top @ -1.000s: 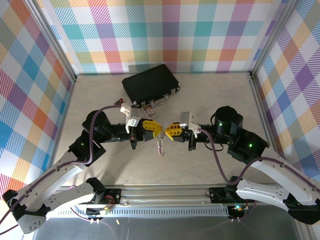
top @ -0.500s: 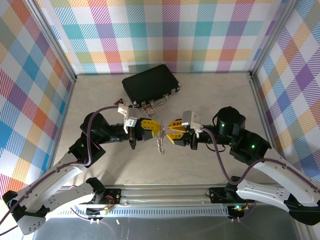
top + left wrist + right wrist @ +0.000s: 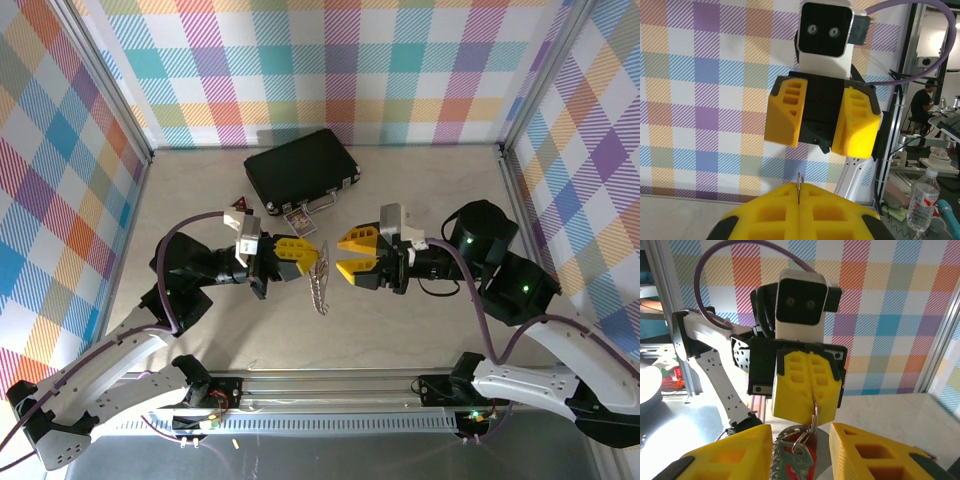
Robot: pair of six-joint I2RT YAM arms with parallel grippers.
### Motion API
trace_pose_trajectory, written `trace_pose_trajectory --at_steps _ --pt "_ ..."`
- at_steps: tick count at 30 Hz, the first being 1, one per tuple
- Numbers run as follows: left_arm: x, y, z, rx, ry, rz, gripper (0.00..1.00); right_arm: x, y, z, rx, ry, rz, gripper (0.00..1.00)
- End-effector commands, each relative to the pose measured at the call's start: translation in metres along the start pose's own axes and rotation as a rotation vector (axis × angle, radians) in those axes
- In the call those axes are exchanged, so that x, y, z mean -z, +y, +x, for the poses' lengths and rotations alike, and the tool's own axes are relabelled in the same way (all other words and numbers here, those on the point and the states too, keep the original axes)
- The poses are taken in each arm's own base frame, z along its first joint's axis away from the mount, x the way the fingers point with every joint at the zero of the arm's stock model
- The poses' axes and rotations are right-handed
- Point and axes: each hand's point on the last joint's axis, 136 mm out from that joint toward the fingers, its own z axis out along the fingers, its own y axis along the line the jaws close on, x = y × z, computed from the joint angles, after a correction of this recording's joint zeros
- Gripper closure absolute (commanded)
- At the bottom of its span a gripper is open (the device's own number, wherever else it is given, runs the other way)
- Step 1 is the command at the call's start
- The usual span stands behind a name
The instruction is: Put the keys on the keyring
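Left gripper (image 3: 316, 256) is clamped tight, its yellow fingers pinching the silver metal oval keyring (image 3: 813, 421), which dangles at 6 o'clock beneath them. The small silver metal keys with the red plastic tag (image 3: 799, 456) hang bunched against the ring's lower end, with the short silver chain (image 3: 320, 290) trailing down. Right gripper (image 3: 342, 258) faces it from 3 o'clock, jaws spread wide, holding nothing. The black rectangular case (image 3: 300, 170) sits at 12 o'clock.
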Motion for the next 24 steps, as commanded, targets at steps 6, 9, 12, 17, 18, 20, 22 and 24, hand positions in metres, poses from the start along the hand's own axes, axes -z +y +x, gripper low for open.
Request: trace_pose_trajectory --at_steps 6,9,12,17,18,20,22,24 --pt "0.004 -0.016 -0.017 -0.05 -0.041 0.054 1.0 -0.009 -0.003 -0.003 -0.055 0.007 -0.021 0.63" --pt "0.004 -0.016 -0.018 -0.052 -0.045 0.053 1.0 -0.011 -0.004 0.001 -0.048 0.005 -0.018 0.65" --pt "0.004 -0.016 -0.018 -0.049 -0.046 0.049 1.0 -0.01 -0.003 0.002 -0.043 -0.002 -0.02 0.67" --pt "0.002 -0.013 -0.016 -0.044 -0.041 0.044 1.0 -0.012 -0.003 0.004 -0.048 0.005 -0.028 0.69" --pt "0.002 -0.013 -0.016 -0.046 -0.043 0.043 1.0 -0.013 -0.003 0.005 -0.048 0.009 -0.03 0.69" --pt "0.002 -0.012 -0.016 -0.046 -0.044 0.042 1.0 -0.016 -0.004 0.007 -0.05 0.015 -0.03 0.7" --pt "0.002 -0.012 -0.016 -0.045 -0.043 0.043 1.0 -0.017 -0.006 0.008 -0.049 0.02 -0.029 0.71" --pt "0.002 -0.012 -0.016 -0.045 -0.042 0.044 1.0 -0.018 -0.006 0.01 -0.047 0.025 -0.029 0.72"
